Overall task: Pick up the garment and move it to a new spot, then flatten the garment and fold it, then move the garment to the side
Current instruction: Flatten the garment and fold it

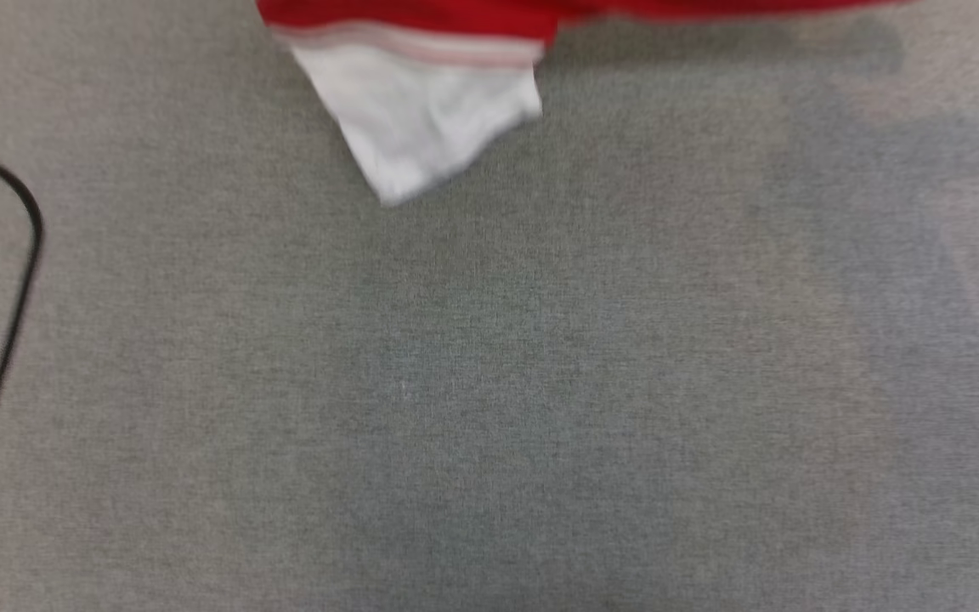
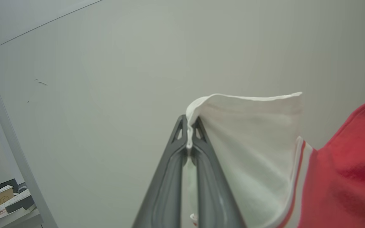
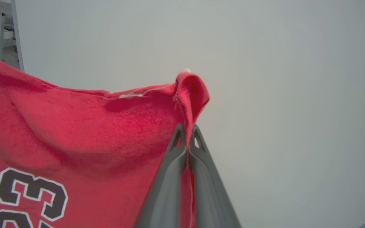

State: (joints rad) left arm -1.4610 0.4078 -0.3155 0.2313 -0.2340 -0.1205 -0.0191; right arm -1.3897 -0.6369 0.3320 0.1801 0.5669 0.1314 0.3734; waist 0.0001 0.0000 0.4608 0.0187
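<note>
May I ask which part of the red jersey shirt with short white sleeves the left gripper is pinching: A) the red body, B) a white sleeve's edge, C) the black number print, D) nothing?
B: the left wrist view shows the left gripper shut on the edge of the white sleeve of the red jersey shirt, with the red body off to one side.
</note>
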